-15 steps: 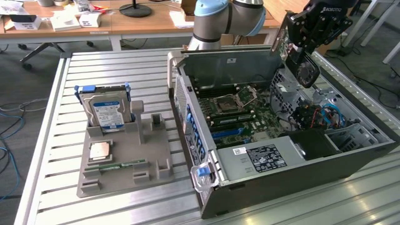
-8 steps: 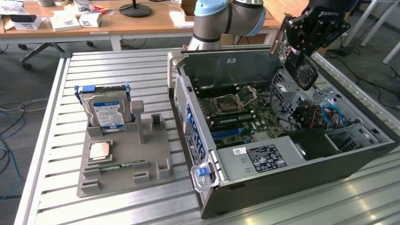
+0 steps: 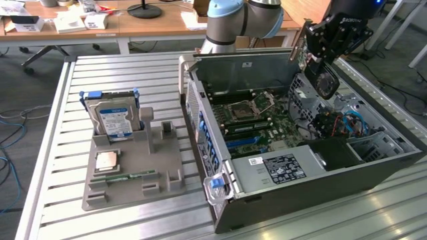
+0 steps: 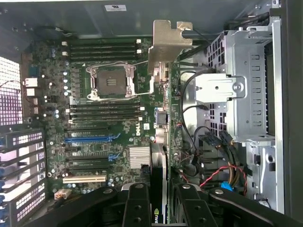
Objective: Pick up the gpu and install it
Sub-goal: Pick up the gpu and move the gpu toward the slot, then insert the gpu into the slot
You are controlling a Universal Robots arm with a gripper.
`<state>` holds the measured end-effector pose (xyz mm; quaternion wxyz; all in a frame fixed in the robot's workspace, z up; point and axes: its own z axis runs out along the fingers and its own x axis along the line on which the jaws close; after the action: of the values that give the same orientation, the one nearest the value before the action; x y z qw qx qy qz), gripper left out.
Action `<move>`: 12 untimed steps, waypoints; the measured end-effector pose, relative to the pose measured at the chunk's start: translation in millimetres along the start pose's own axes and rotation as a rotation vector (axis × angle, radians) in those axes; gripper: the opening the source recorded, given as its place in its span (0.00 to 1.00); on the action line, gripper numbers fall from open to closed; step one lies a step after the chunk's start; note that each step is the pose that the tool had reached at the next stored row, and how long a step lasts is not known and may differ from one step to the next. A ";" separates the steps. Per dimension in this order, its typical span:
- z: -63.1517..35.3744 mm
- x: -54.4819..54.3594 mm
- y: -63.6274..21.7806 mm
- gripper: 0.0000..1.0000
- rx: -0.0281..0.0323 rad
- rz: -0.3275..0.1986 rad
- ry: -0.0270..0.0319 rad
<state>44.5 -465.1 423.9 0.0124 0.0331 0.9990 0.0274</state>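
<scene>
My fingers clamped on the gpu, card edge-on between them, bracket end pointing away, hanging above the open computer case, case on the bench, motherboard below.

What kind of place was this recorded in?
Probably a robotics lab or workshop in an office room: a slatted aluminium workbench carries an open computer case, the gripper holds the gpu above it, and wooden desks stand behind.
</scene>
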 end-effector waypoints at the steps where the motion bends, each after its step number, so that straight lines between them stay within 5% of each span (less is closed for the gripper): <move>1: 0.0 -0.1 0.0 0.26 0.0000 0.000 0.0000; 12: 0.1 -0.1 0.0 0.26 -0.0002 0.000 -0.0001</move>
<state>44.6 -465.2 423.8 0.0125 0.0331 0.9990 0.0275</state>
